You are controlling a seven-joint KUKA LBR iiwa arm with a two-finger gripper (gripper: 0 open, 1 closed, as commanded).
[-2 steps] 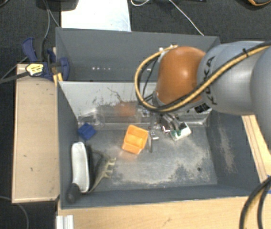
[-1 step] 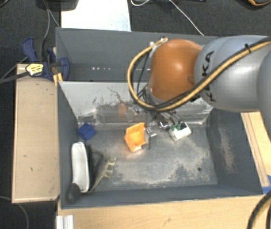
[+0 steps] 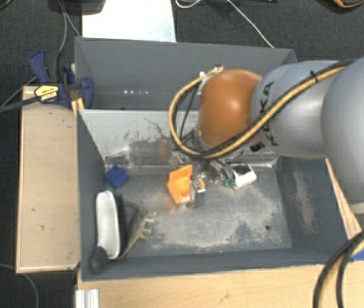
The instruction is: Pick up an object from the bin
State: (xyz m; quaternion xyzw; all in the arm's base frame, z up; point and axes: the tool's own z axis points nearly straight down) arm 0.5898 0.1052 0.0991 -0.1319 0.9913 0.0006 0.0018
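Even overhead light, small glints on the bin [image 3: 131, 92]'s back wall, soft shadow under the arm [image 3: 323, 108]

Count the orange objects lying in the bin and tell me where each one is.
1. An orange block lies near the middle of the bin floor, next to the gripper. The arm covers part of the bin, so another may be hidden.

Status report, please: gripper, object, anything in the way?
Gripper low at centre of bin, just beside orange block. Grasp not confirmed. White-green piece close by; blue piece and white bar well apart.
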